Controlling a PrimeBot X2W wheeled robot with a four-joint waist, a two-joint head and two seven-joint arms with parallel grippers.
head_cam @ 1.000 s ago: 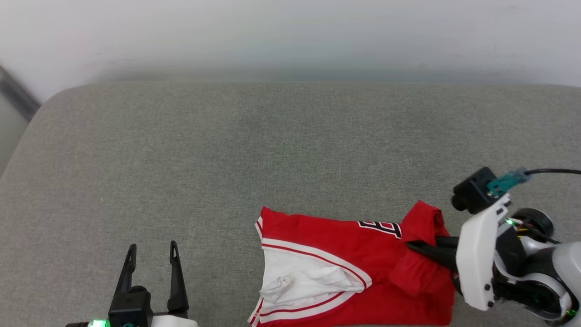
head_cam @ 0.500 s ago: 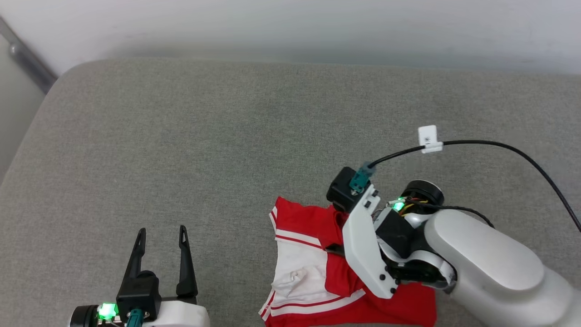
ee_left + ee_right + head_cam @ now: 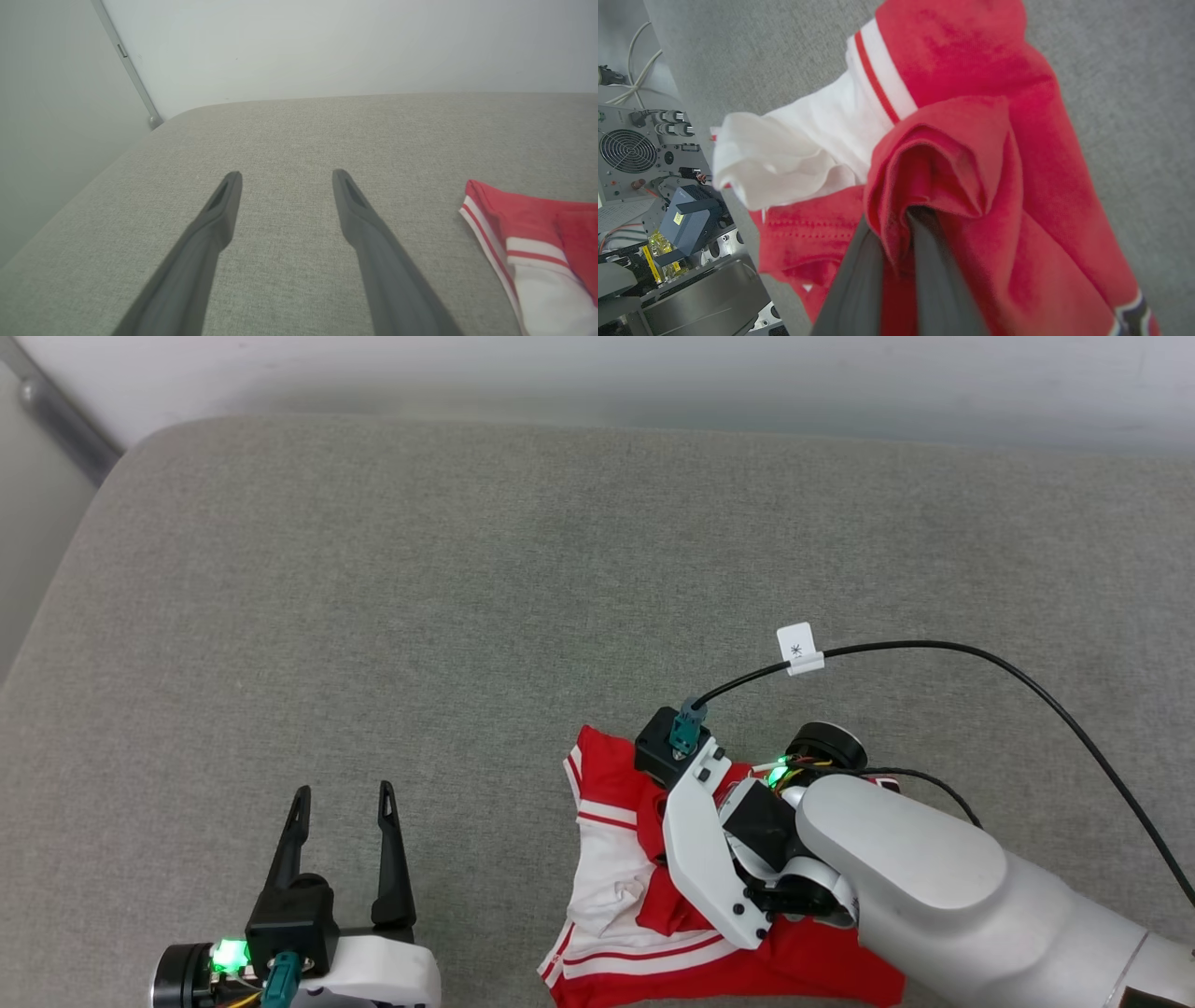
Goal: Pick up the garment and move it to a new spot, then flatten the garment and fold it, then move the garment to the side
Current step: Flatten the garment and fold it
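The garment, red with a white sleeve and striped trim, lies bunched near the front edge of the grey cushion. My right arm's wrist hangs over it and hides the fingers in the head view. The right wrist view has my right gripper shut on a raised fold of the garment, the red cloth wrapped over its fingertips. My left gripper stands open above bare cushion to the left of the garment. Nothing lies between its fingers, and the garment's edge lies to their right.
A white wall runs behind the cushion and a metal rail stands at the far left. A black cable with a white tag arcs above my right arm. Below the cushion's front edge sits the robot base's electronics.
My right gripper has carried the pinched fold leftwards over the garment, bunching it narrower. The head camera has shifted too. The left gripper has stayed open.
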